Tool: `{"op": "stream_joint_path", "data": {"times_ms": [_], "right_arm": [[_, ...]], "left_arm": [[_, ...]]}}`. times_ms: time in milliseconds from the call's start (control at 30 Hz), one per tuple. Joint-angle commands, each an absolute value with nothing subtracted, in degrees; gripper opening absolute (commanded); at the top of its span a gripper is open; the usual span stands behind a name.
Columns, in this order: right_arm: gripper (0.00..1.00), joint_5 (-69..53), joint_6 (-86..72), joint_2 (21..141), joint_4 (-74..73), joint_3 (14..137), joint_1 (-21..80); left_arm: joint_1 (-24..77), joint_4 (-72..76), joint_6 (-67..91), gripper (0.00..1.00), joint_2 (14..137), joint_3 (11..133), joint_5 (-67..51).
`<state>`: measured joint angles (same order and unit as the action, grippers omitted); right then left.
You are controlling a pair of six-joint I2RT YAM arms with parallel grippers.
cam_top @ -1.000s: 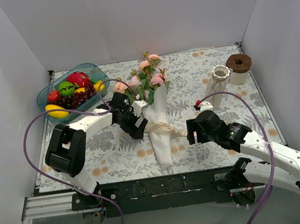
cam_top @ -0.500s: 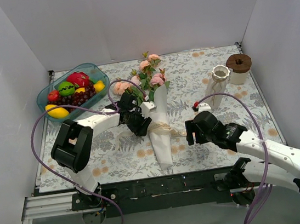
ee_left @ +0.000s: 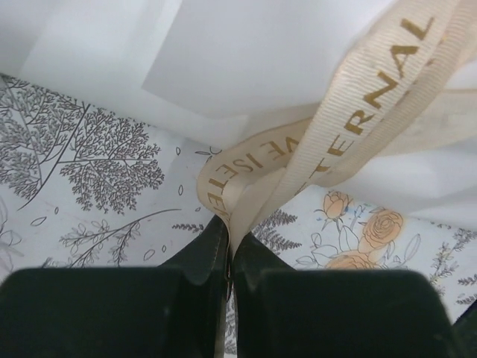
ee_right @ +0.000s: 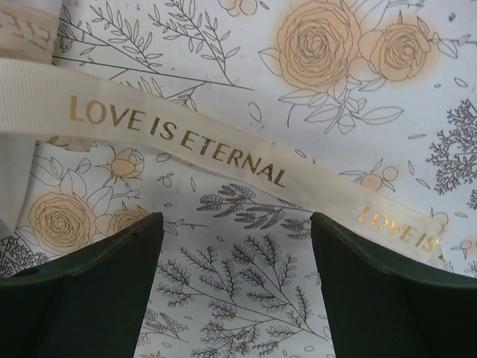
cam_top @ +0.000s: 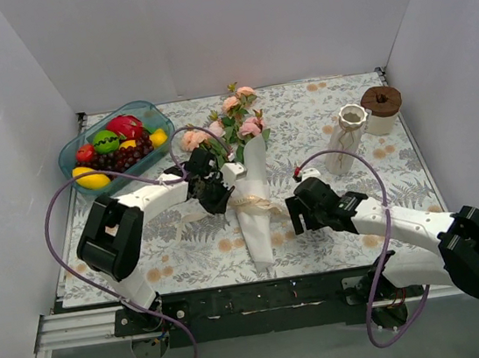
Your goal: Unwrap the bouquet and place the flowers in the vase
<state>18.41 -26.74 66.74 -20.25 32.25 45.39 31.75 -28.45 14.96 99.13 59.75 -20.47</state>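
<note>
- The right gripper (cam_top: pixel 295 211) is seen low over the tablecloth (cam_top: pixel 187 248), at about four o'clock from the bouquet's tie. Its fingers (ee_right: pixel 112 291) are spread wide and nothing is held.
- In the right wrist view a loose tail of the cream ribbon (ee_right: pixel 179 142) lies flat on the cloth just beyond the open fingertips, not yet between them.
- The left gripper (ee_left: pixel 229 257) is placed at nine o'clock from the tie. Its fingers are clenched on a loop of the ribbon (ee_left: pixel 358 112), pinched right at the tips.
- The bouquet (cam_top: pixel 249 186) lies in the middle of the table, its white paper cone (cam_top: pixel 257 230) pointing to six o'clock and the flowers (cam_top: pixel 236 122) to twelve. The wrap is not yet undone.
- The step in hand is judged to be the untying. One end is gripped; the next move calls for the free tail to be taken by the right fingers and both ends drawn apart, gently enough that the cone is not dragged along.
- The vase (cam_top: pixel 346 138) stands upright at two o'clock from the bouquet, well apart, with nothing in it.
</note>
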Motion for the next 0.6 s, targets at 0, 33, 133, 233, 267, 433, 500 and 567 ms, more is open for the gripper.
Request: {"op": "stream_joint_path", "data": {"times_ms": [0, 33, 133, 233, 267, 433, 500, 567], "right_arm": [[0.88, 18.6, -21.2, 69.3, -10.4, 34.8, 45.4], [0.88, 19.0, -20.3, 69.7, -9.2, 34.8, 45.4], [0.89, 19.9, -16.8, 72.2, -6.4, 35.7, 45.4], [0.90, 20.5, -14.0, 75.4, -6.1, 37.3, 45.5], [0.90, 20.9, -13.7, 77.2, -6.4, 37.8, 45.8], [0.90, 21.4, -12.3, 79.5, -4.0, 37.1, 48.2], [0.90, 21.2, -12.4, 80.1, -1.6, 36.4, 48.3], [0.90, 21.1, -12.3, 81.0, -0.5, 35.8, 48.3]], "left_arm": [[32.0, -30.6, 16.3, 0.00, 92.5, 62.0, -21.3], [32.0, -31.1, 16.5, 0.00, 92.3, 62.6, -21.4], [32.0, -32.9, 16.9, 0.00, 92.3, 63.8, -21.9], [32.0, -33.0, 17.2, 0.00, 92.0, 63.8, -21.3], [32.0, -33.0, 17.3, 0.00, 92.0, 63.8, -21.3], [32.0, -32.8, 18.0, 0.00, 91.9, 64.2, -21.6], [32.0, -32.9, 18.0, 0.00, 92.1, 64.3, -21.4], [32.1, -32.8, 18.0, 0.00, 92.4, 64.3, -21.3]]}}
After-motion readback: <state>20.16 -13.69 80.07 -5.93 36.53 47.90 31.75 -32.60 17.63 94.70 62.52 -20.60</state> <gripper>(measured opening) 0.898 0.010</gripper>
